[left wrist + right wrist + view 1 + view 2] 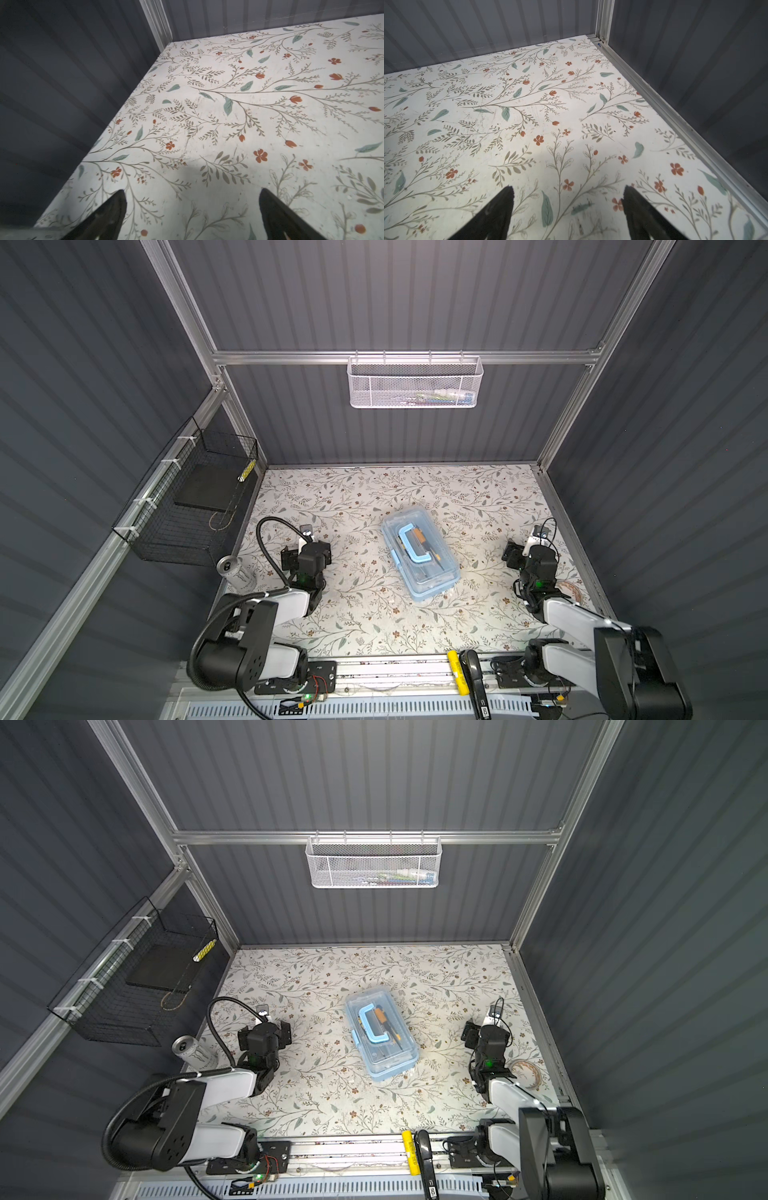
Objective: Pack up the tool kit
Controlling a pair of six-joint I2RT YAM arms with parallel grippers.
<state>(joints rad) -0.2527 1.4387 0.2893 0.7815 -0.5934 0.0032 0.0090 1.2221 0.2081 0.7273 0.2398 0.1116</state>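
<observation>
Light-blue plastic under a clear lid (436,572), blue handle (407,547) folded flat on top: tool kit (419,558) lying in the middle of the bench (365,493) in both top views, skewed to its edges, with dark and yellow tools (419,537) visible through the lid. Likely light and rigid, with smooth walls apt to slip in a pinch and a thin lid apt to flex or crack under a hard squeeze. Best taken by the handle once raised, or across the narrow width of the lower body. Left gripper (306,553) to the left of the kit and right gripper (528,556) to the right, each well apart from it and low over bare bench; the same layout in a top view at tool kit (380,1038), left gripper (264,1036) and right gripper (488,1036). From the left wrist: left gripper (192,192) with jaws spread wide, holding nothing and touching nothing, only flowered bench surface beyond, kit out of frame. From the right wrist: right gripper (568,188) likewise with jaws well apart and empty, over bare bench near the far right corner, kit not in frame.
</observation>
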